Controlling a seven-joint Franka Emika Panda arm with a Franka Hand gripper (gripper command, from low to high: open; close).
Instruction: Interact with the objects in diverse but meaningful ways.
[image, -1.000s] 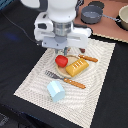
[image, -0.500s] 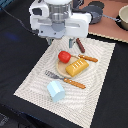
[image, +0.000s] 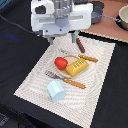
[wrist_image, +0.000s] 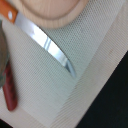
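Fingers (image: 74, 37) hang spread apart with nothing between them, above the far edge of the pale woven placemat (image: 35, 82); the gripper (image: 62, 39) has lifted and pulled back from the plate since a moment ago. Left behind on the round tan plate (image: 70, 61) sits the yellow ridged bread block (image: 77, 66), with the glossy red tomato (image: 61, 63) touching the plate's rim. A thin dark-brown sausage stick (image: 80, 46) lies just beyond. The pale blue cup (image: 56, 91) rests on its side near the wooden-handled fork (image: 65, 79). The wrist view shows the knife (wrist_image: 49, 46), its steel blade shining.
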